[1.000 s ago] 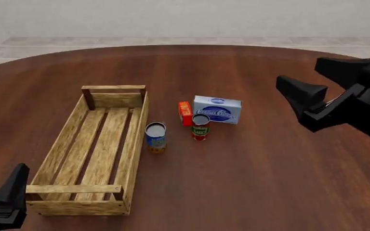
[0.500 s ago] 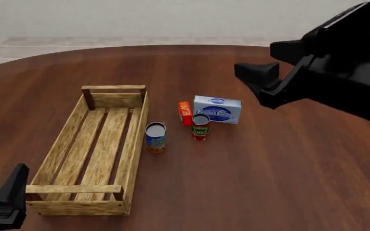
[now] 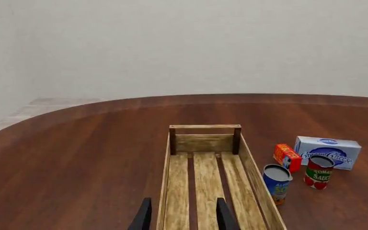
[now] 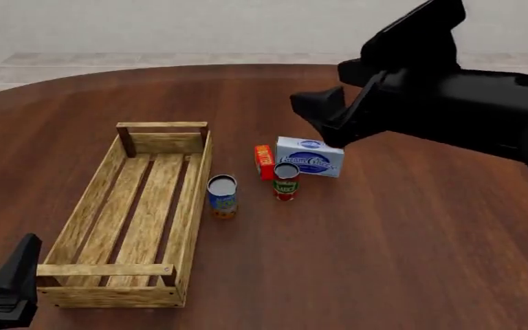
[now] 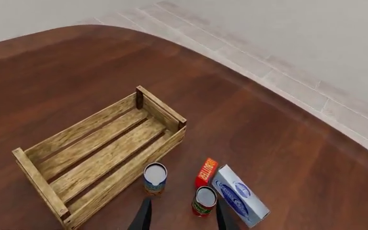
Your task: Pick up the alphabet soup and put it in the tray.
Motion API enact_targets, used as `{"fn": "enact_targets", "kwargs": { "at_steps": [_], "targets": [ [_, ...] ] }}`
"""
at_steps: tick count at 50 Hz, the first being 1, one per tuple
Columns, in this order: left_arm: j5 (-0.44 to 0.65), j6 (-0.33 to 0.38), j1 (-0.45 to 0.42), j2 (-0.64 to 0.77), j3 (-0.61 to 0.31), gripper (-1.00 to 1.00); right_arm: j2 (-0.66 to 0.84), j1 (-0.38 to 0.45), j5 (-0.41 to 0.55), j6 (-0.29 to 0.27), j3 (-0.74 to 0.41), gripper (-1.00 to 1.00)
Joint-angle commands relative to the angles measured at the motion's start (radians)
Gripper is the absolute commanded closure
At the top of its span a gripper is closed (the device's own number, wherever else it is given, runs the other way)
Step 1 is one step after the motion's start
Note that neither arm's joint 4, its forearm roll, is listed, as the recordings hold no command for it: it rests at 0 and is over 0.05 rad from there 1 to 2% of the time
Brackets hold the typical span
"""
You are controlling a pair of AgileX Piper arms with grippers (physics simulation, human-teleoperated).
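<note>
A bare simulated room: round wooden table (image 4: 401,261), pale wall (image 3: 184,43), tiled floor (image 5: 286,76).

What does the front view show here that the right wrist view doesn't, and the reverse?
Only the front view shows the right arm's black body from outside, raised above the table beyond the cream cheese box, and the left gripper low by the tray's near end.

Only the right wrist view shows the right gripper fingertips, apart, with nothing between them.

Both show the tray, holding nothing, the alphabet soup upright just outside its long side, the red-and-green can and the small orange box.
</note>
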Motion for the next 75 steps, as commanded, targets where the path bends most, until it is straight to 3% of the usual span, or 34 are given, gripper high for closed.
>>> {"fn": "enact_targets", "kwargs": {
  "at_steps": [1,39,75],
  "targets": [
    [0.001,0.000,0.001,-0.003,0.002,-1.00,0.057,0.027,0.032,-0.009,-0.060,-1.00],
    [0.000,0.000,0.001,-0.002,0.002,-1.00,0.223,0.077,-0.003,0.031,-0.129,-1.00],
    [0.000,0.000,0.001,-0.002,0.002,-1.00,0.312,0.073,-0.089,0.069,-0.101,-1.00]
  ]
}}
